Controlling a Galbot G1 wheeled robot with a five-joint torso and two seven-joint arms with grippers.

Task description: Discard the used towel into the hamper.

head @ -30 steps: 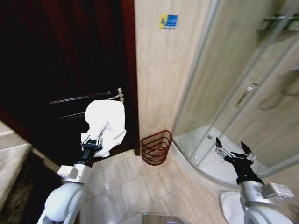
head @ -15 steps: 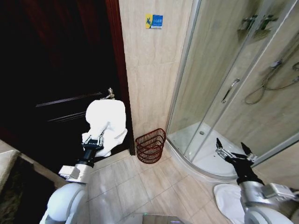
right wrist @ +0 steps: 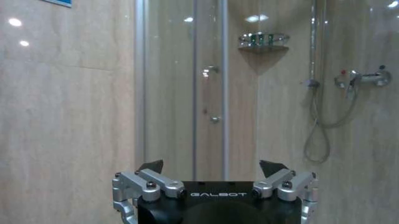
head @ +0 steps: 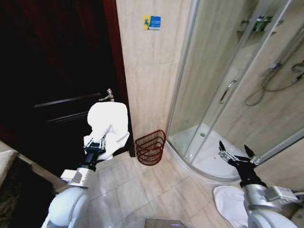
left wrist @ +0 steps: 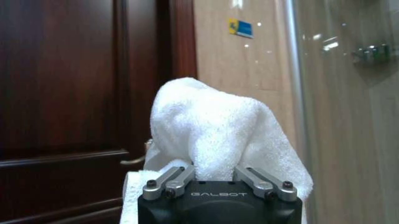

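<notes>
While the towel [head: 108,126] is kept clamped in the left gripper [head: 94,144], raised in front of the dark door [head: 52,85], the whole head view is seen to have shifted since a second ago, so the camera, not the things, is judged to have moved. The hamper [head: 150,147] is found on the floor against the tiled wall, lower and to the right of the towel, well apart; release is not yet possible. The right gripper [head: 236,155] is held open and empty by the shower enclosure [head: 228,95]. "GALBOT" is read on the gripper body in the left wrist view; the blue wall label [head: 152,22] is illegible.
</notes>
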